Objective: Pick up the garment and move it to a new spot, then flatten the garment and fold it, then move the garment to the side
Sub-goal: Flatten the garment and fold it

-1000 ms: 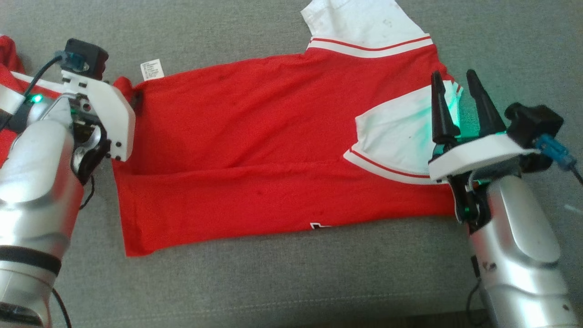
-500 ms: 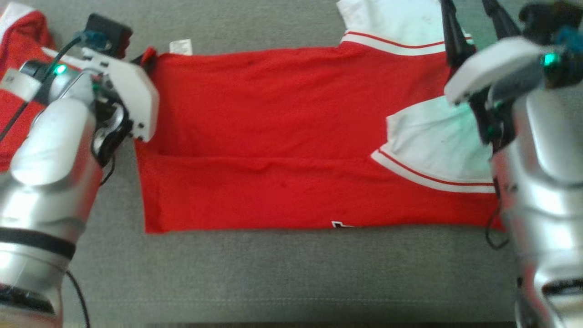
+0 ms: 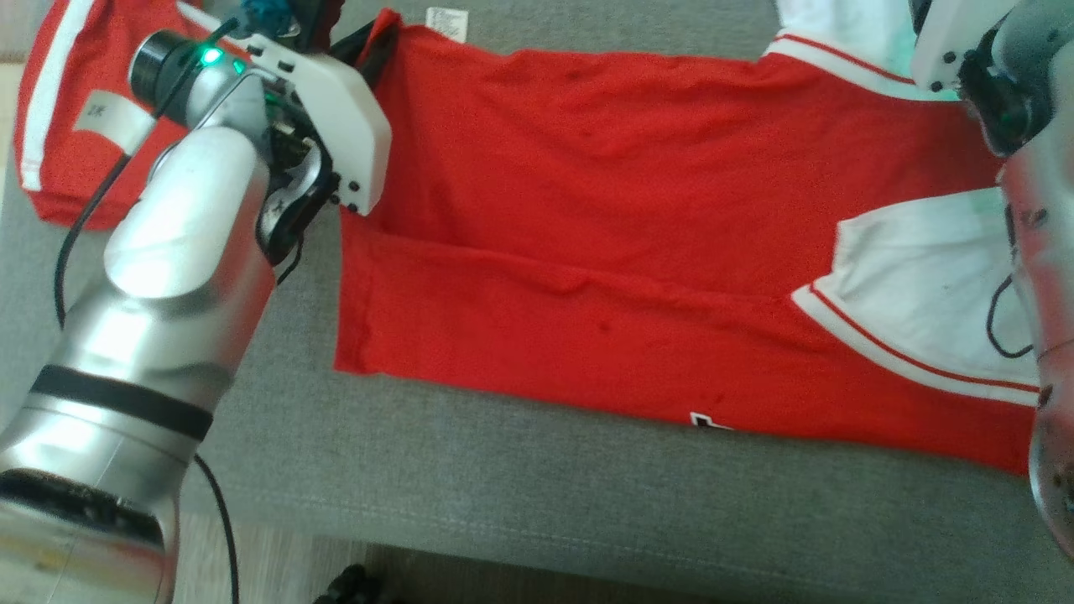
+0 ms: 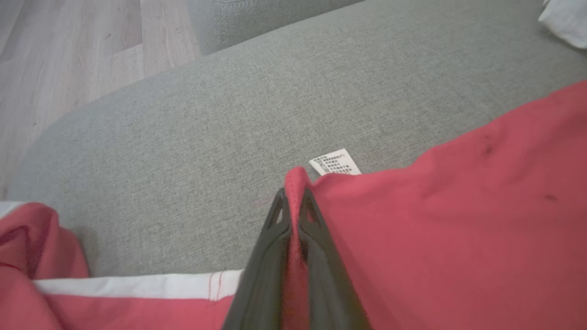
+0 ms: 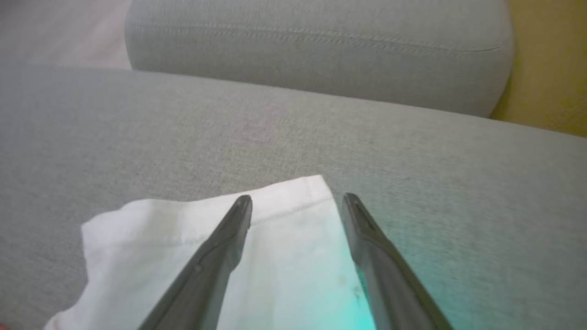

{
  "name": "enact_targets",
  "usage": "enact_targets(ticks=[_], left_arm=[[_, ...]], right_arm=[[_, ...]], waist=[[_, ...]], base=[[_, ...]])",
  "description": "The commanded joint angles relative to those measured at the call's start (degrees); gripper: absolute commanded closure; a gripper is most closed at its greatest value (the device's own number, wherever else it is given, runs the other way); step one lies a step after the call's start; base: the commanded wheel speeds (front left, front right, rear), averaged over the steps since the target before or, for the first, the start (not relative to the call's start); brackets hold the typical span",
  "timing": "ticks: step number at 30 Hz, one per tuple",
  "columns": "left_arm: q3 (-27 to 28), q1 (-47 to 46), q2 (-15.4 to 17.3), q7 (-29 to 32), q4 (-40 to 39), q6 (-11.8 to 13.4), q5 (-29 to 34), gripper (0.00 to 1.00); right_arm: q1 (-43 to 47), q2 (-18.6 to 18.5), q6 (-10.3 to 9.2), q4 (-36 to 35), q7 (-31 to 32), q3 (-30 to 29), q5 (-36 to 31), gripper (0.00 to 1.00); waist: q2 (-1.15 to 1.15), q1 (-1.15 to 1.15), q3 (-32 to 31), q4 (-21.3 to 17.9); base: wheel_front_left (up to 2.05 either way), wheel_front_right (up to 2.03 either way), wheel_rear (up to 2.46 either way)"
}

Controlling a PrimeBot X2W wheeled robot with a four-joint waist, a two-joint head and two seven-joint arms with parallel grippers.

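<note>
Head view, garment: red garment (image 3: 587, 210) with white sleeves lies spread lengthwise across the grey sofa seat (image 3: 503, 495), with a long crease running along it.
Head view, left gripper (image 3: 369, 46): at the garment's far left corner, beside the white care label (image 3: 445, 21).
Head view, other cloth: a second red-and-white piece (image 3: 59, 109) lies bunched behind the left arm.
Left wrist view, fingers (image 4: 270, 247): pressed together, pinching a raised red fold of the garment's corner.
Left wrist view, surroundings: wooden floor (image 4: 69, 59) beyond the seat edge.
Right wrist view, right gripper (image 5: 297, 201): fingers spread wide, holding nothing, poised over a white sleeve (image 5: 275, 266) lying flat on the seat.
</note>
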Motion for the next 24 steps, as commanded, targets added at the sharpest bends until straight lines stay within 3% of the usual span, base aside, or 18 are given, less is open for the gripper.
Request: enact_targets(ticks=[1, 9, 10, 11, 12, 18, 24], left_arm=[[1.46, -2.87, 2.03, -0.54, -1.4, 0.09, -0.23, 1.0], [0.17, -4.17, 0.89, -2.31, -0.4, 0.09, -1.03, 1.0], [0.15, -4.24, 0.9, -2.48, -0.17, 0.09, -1.19, 1.0], [0.13, -4.35, 0.99, -2.64, 0.06, 0.09, -1.28, 1.0], [0.14, -4.45, 1.08, -2.82, 0.3, 0.09, -1.36, 1.0], [0.42, -4.75, 1.72, -3.83, 1.94, 0.28, -1.85, 1.0], [1.6, -4.74, 2.11, -6.94, 3.82, 2.52, -2.17, 1.0]], right_arm=[[-1.84, 0.27, 0.36, -1.07, 0.6, 0.53, -1.04, 0.0], [-4.98, -1.33, 0.36, 4.71, 2.79, -2.99, -7.38, 0.0], [-5.04, -1.01, 0.36, 5.25, 3.12, -3.27, -7.76, 0.11], [-5.13, -0.68, 0.36, 5.72, 3.37, -3.52, -7.93, 0.65], [-5.26, -0.47, 0.36, 6.08, 3.39, -3.83, -7.91, 1.0], [-6.18, -0.03, 0.36, 6.61, 1.8, -5.15, -8.72, 1.0], [-6.4, -0.19, 0.36, 3.85, -8.73, -8.33, -10.19, 1.0]], waist=[[0.0, -0.01, 1.28, 1.26], [0.0, -0.01, 2.92, 2.64], [0.0, -0.01, 2.94, 2.56], [0.0, -0.01, 2.97, 2.44], [0.0, -0.01, 2.95, 2.31], [0.0, -0.01, 2.14, 0.89], [0.0, -0.01, -0.06, -0.57]], base=[[0.0, 0.0, 0.0], [0.0, 0.0, 0.0], [0.0, 0.0, 0.0], [0.0, 0.0, 0.0], [0.0, 0.0, 0.0], [0.0, 0.0, 0.0], [0.0, 0.0, 0.0]])
